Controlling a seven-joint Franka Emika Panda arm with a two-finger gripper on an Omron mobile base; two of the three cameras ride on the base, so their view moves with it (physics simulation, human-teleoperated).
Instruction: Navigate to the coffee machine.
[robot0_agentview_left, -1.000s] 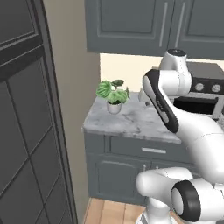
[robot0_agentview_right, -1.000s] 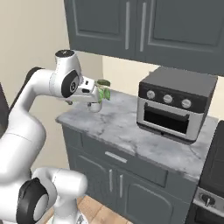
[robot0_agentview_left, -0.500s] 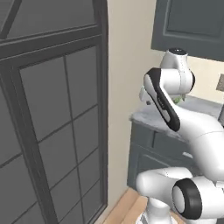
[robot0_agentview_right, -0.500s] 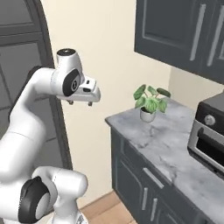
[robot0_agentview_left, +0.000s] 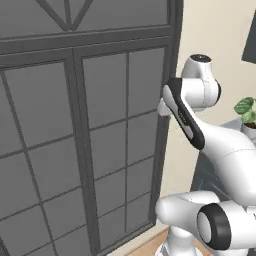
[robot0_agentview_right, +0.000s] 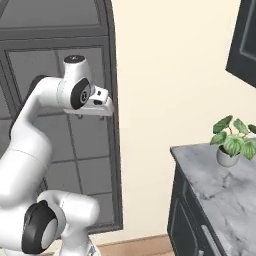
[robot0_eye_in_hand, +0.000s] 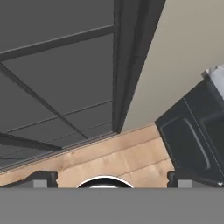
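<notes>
Gripper (robot0_agentview_right: 90, 115): held high in the air, pointing down, fingers spread wide and holding nothing; its two tips (robot0_eye_in_hand: 42, 178) sit far apart at the bottom of the hand view.
Coffee machine: I cannot tell where it stands.
Window (robot0_agentview_left: 85, 145): a tall dark gridded pane just behind the gripper.
Wall (robot0_agentview_right: 170, 90): cream, to the gripper's right.
Counter (robot0_agentview_right: 225, 190): grey marble, right of and below the gripper, over dark cabinets (robot0_eye_in_hand: 192, 135).
Plant (robot0_agentview_right: 231, 139): potted, on the counter, well apart from the gripper.
Floor (robot0_eye_in_hand: 113, 159): wooden, below the tips.

A dark paned door (robot0_agentview_left: 85, 140) stands left of a potted plant (robot0_agentview_left: 247, 111).
</notes>
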